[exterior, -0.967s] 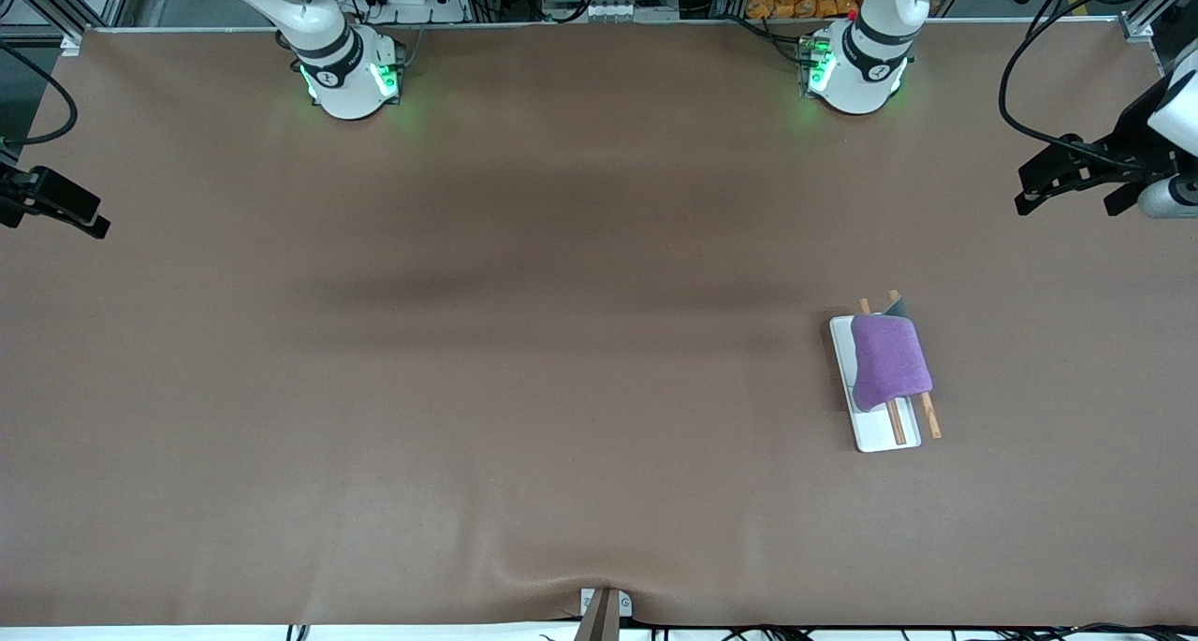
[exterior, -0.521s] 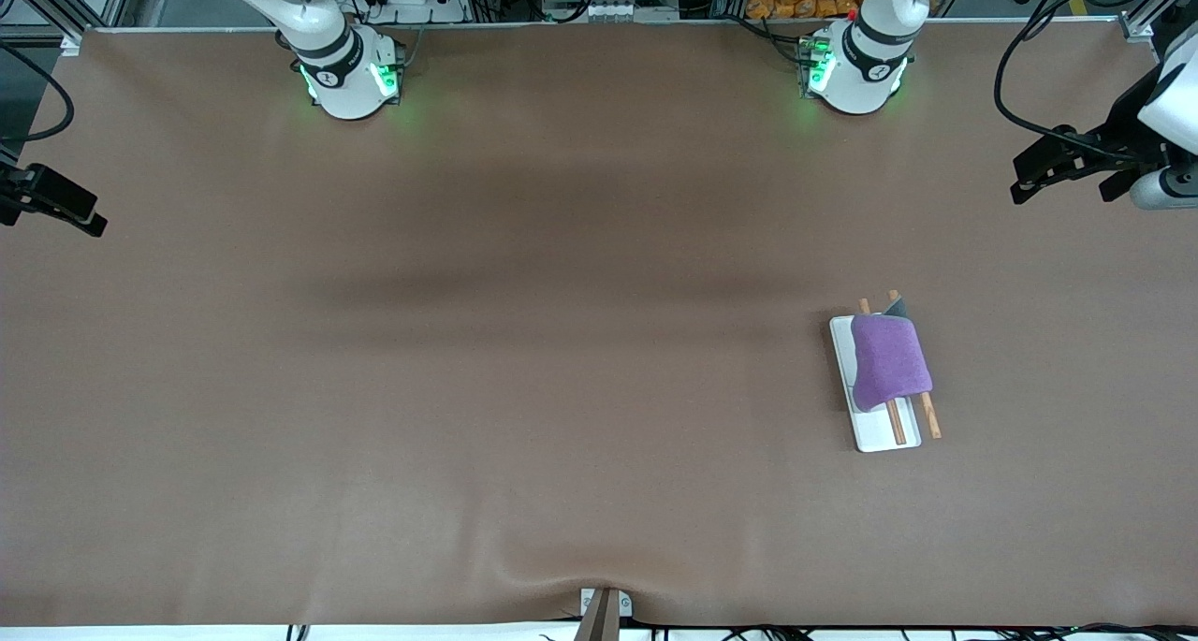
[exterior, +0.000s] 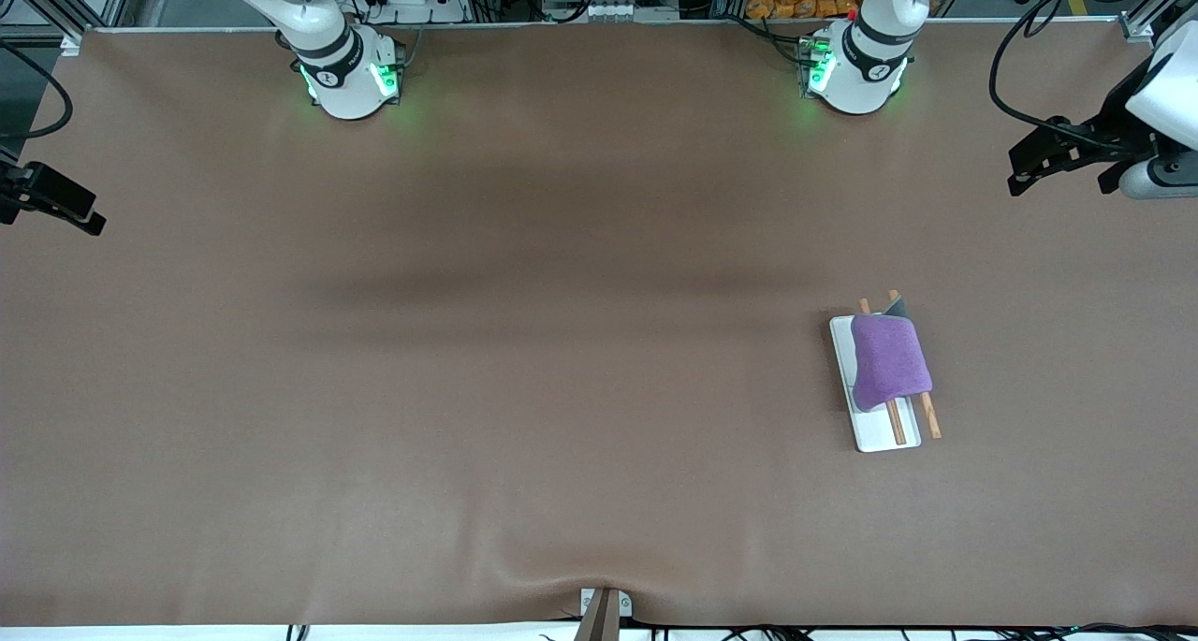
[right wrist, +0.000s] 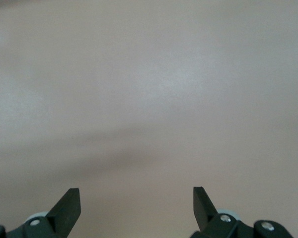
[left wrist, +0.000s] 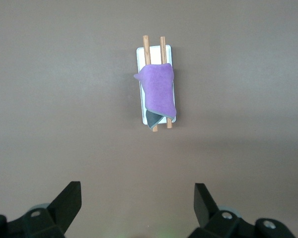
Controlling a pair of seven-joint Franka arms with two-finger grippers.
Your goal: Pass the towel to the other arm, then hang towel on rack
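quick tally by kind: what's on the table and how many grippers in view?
Towel: 1, the purple towel draped over the rack's rods
Rack: 1, the rack, toward the left arm's end of the table
Grippers: 2, the left gripper and the right gripper, both open and holding nothing
Total: 4

Only the rack with draped towel interrupts the table; seemingly open elsewhere.
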